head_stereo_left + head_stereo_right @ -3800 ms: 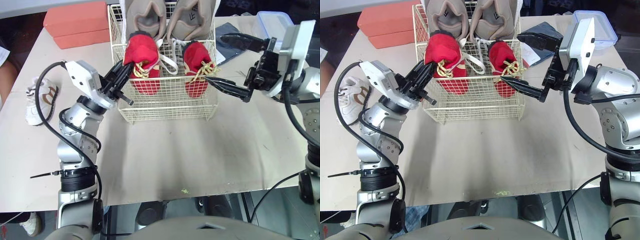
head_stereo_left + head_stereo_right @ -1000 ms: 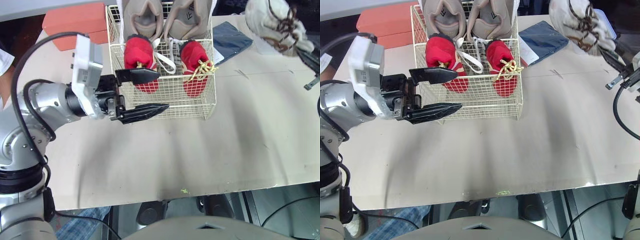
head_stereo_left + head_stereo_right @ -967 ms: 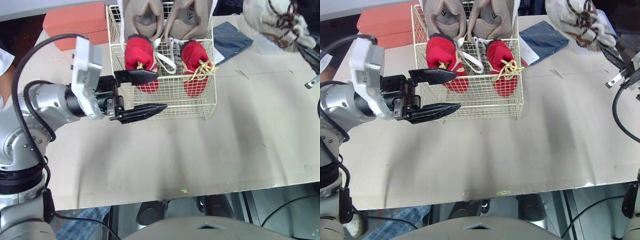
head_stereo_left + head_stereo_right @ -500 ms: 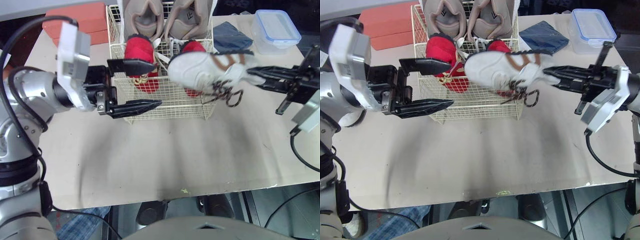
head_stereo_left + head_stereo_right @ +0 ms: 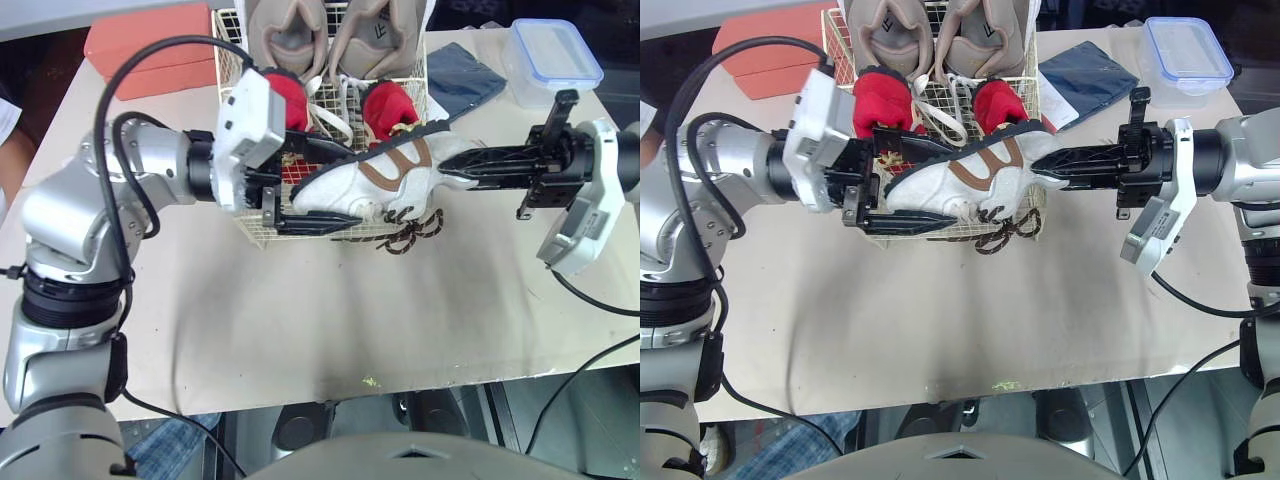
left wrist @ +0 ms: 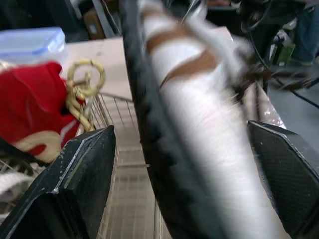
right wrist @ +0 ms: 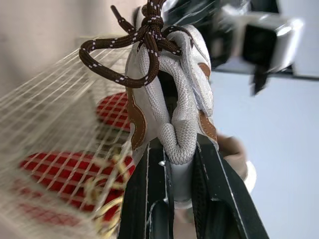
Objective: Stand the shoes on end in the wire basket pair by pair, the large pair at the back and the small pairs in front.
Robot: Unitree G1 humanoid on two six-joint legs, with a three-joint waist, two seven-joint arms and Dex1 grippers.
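right wrist view has the right claw [image 7: 178, 147] pinched shut on the heel of the white shoe [image 5: 375, 180], so that end looks held. what worries you?

the other end. the left claw [image 5: 940, 188] is spread wide, one finger [image 6: 75, 184] on each side of the toe, and i can't tell whether either touches it. if the right claw lets go before the left one closes, i'd expect the shoe to drop onto the table [image 5: 400, 330]

where is it against the basket [image 5: 225, 50]?

lying on its side across the basket's 6 o'clock wall, toe to 9 o'clock, heel to 3 o'clock, sole turned to 12 o'clock. not on end, not inside yet. the tan pair [image 5: 290, 30] stands at the basket's 12 o'clock side, the red pair [image 5: 385, 100] just in front of it

so room is tight?

that's my guess. tipping the white shoe upright could knock a red shoe over or catch the toe on the rim. and the brown laces [image 5: 405, 232] hang loose over the front wires. they could snag in the mesh and drag the basket toward 6 o'clock

anything else?

a narrow pinch on a soft heel collar may let the shoe twist as it's turned, so it could land leaning instead of standing
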